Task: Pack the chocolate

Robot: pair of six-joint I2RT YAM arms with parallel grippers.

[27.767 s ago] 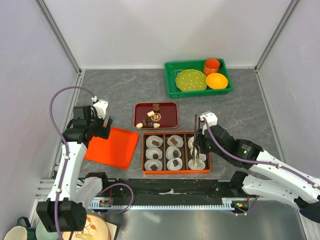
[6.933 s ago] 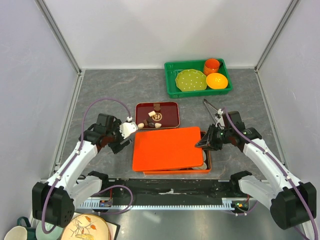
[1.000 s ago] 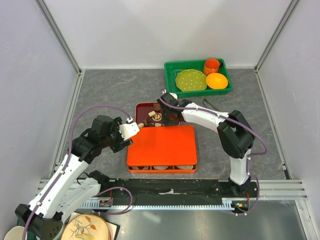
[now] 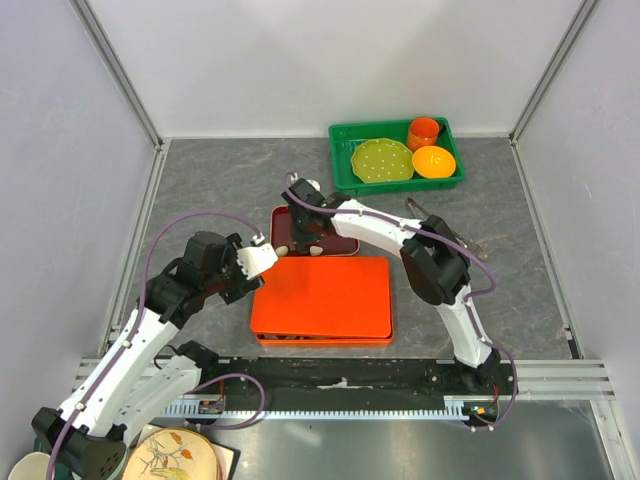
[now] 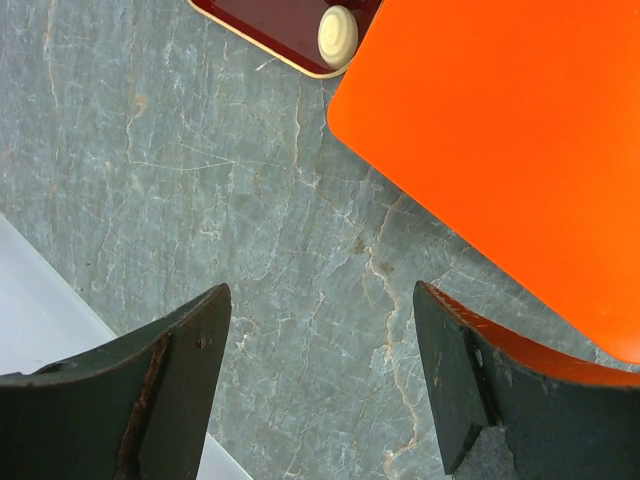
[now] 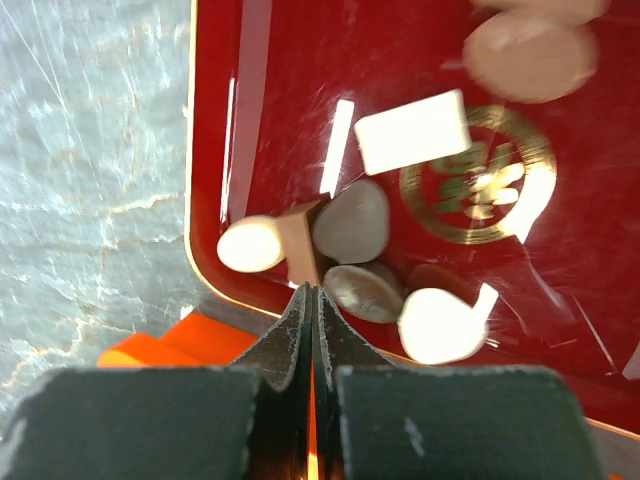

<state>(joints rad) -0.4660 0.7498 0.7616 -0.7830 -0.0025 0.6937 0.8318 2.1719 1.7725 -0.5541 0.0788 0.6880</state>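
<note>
Right gripper [image 6: 312, 295] further left over gold-crested red tray [image 6: 280, 100], jaws together; left gripper [image 5: 320, 292] jaws apart

A green tray [image 4: 397, 187] at the back of the grey table [image 4: 220, 180] holds 1 dotted green plate [image 4: 382, 160], 1 orange cup [image 4: 424, 131] and 1 orange bowl [image 4: 433, 161]. Metal tongs [image 4: 413, 206] lie near its front.

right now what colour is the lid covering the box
The lid is plain bright orange, no pattern; clearest in the top external view.
</note>
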